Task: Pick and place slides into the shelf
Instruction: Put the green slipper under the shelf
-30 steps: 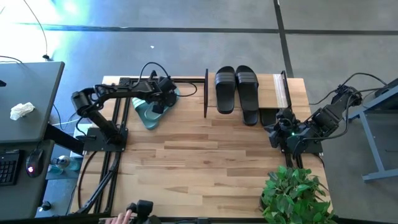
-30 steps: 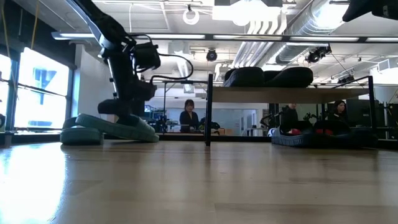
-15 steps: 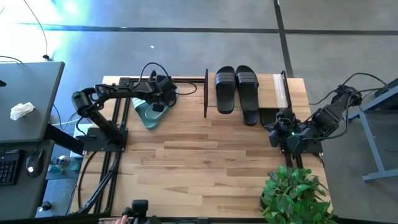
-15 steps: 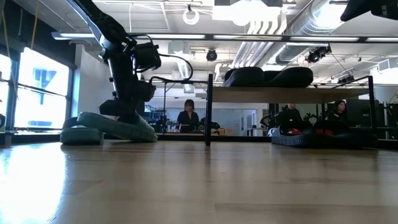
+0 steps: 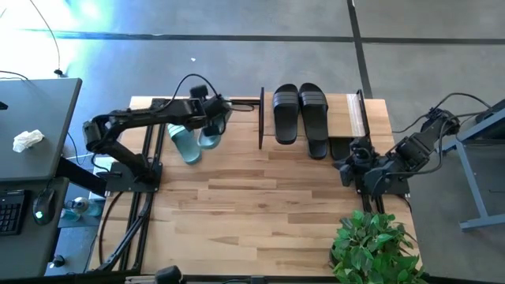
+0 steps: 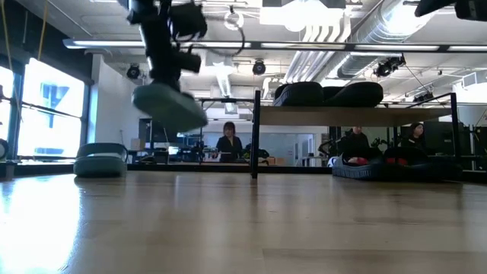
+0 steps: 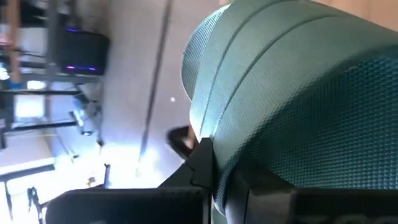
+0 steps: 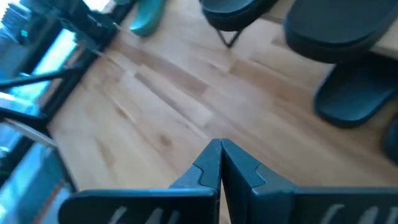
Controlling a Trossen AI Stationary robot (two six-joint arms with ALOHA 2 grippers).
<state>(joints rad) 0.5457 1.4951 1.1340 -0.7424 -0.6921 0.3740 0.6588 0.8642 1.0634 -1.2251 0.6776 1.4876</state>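
High view: shelf [image 5: 341,108] board carries two black slides [image 5: 300,113].

Bright daylight; blue-white glare on grey concrete floor [image 5: 87,12] at high view's upper left. Low view backlit by tall window [image 6: 46,106], near light wooden worktop [image 6: 243,228] blurred. Left wrist view: close sage-green rubber slide [image 7: 298,99] soft, background washed out.

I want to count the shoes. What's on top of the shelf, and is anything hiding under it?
Two black slides lie on the shelf board. Two more dark slides sit underneath near its right end; the board hides the rest from above.
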